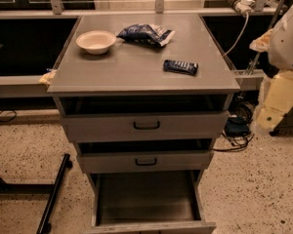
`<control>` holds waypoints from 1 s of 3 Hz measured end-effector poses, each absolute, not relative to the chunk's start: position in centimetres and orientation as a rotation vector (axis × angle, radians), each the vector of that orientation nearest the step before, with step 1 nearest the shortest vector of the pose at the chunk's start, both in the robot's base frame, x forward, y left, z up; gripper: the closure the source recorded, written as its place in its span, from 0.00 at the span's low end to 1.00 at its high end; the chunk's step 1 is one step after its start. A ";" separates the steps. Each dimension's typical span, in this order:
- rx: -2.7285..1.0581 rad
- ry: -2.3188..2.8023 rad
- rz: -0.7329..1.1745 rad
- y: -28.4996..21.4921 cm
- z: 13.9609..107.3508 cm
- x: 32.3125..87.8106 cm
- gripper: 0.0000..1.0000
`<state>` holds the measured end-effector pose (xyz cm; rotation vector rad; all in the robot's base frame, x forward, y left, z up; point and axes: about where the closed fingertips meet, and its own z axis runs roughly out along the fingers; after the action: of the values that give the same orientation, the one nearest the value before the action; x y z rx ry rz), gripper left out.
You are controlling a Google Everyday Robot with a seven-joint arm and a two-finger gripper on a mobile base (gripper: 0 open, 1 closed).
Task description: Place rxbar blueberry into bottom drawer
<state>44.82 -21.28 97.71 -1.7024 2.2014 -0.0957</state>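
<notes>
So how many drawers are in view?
3: top drawer and middle drawer slightly open, bottom drawer pulled well out. None looks hidden. The gripper hangs right of the cabinet.

arm (287,38): far right edge of view, partly cut off, white rounded upper segment held high | gripper finger (279,96): cream, slanting down and leftward from the white segment | gripper (266,122): the white segment with its cream finger, hanging in the air, pointing down, touching nothing
</notes>
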 end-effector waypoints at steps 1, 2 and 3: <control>-1.650 2.162 -0.068 -21.1 97.7 47.0 0.00; -1.609 2.128 -0.036 -20.9 97.5 49.5 0.00; -1.569 2.110 0.018 -20.8 96.7 53.3 0.00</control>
<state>53.29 -20.83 96.66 -1.5690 2.1095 0.0176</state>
